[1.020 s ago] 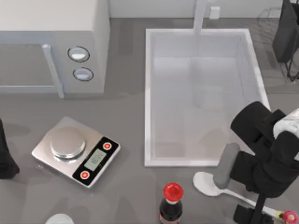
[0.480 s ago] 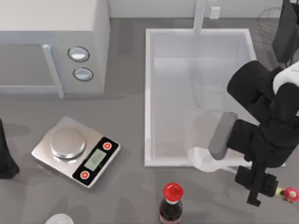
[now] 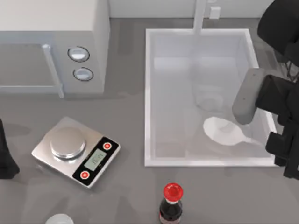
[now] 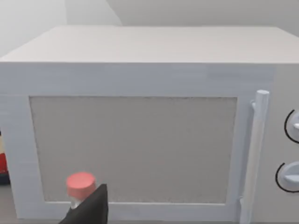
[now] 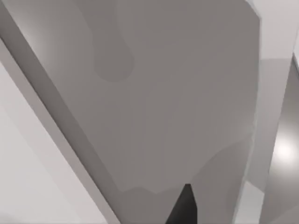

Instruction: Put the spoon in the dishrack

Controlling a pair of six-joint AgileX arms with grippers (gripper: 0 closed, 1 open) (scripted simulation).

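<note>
The white spoon point(image 3: 223, 130) hangs level over the near right part of the sink basin, bowl toward the top view's left. Its thin handle runs right, under my right arm. My right gripper point(image 3: 283, 151) is shut on that handle at the sink's right rim, and the knob end is hidden. The dishrack point(image 3: 286, 65) sits at the top right corner, mostly covered by my right arm, with a few thin wires peeking out. My left gripper point(image 3: 5, 161) is parked at the table's left edge.
A white sink point(image 3: 148, 93) with a faucet point(image 3: 200, 16) takes up the middle right. A microwave point(image 3: 51, 42) stands at the back left, a kitchen scale point(image 3: 74, 149) in front of it. A red-capped dark bottle point(image 3: 171, 205) stands near the front edge.
My right arm has lifted the spoon off the counter in front of the sink and carried it back and right, over the basin. The left arm has stayed still.
</note>
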